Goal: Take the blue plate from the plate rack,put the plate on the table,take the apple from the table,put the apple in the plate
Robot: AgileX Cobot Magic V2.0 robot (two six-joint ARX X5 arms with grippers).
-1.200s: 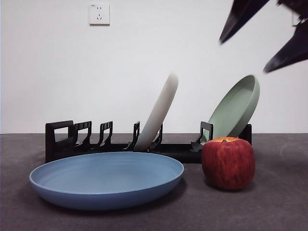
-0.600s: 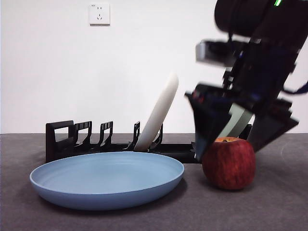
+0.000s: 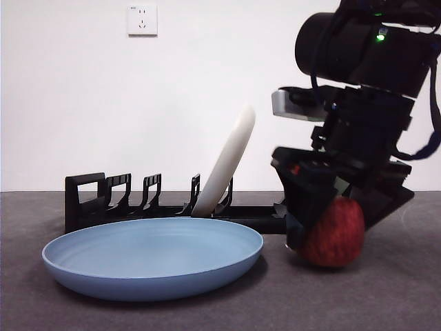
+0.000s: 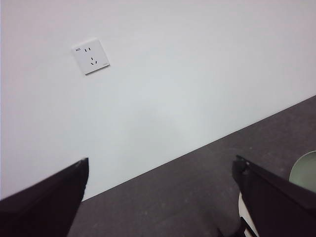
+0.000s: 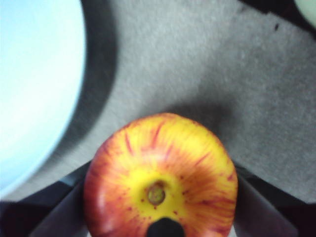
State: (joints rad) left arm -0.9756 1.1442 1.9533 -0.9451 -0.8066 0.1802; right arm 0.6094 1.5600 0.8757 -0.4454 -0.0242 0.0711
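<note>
- The right gripper (image 3: 331, 231) is straddling the large round red apple (image 3: 337, 234), its black jaws closed on either side, gripping it.
- The apple is sitting on the dark grey matte table (image 3: 400, 296) toward its right edge, just beside the wide matte light-blue plate (image 3: 153, 258).
- Closing squarely across the apple's widest part should be keeping it from slipping.
- The left gripper (image 4: 158, 197) is waiting, jaws apart.

Front view: even, soft indoor light; white wall bright, no glare. My right arm (image 3: 365, 103) reads as a dark mass with one green lamp glowing. Soft shadow under the blue plate (image 3: 153, 265), beside the apple (image 3: 337, 234). Right wrist view: plate (image 5: 34, 84) washed out near-white beside the apple (image 5: 160, 187); broad shadow between them; my jaws blurred. Left wrist view: wall evenly lit, jaw edges soft.
</note>
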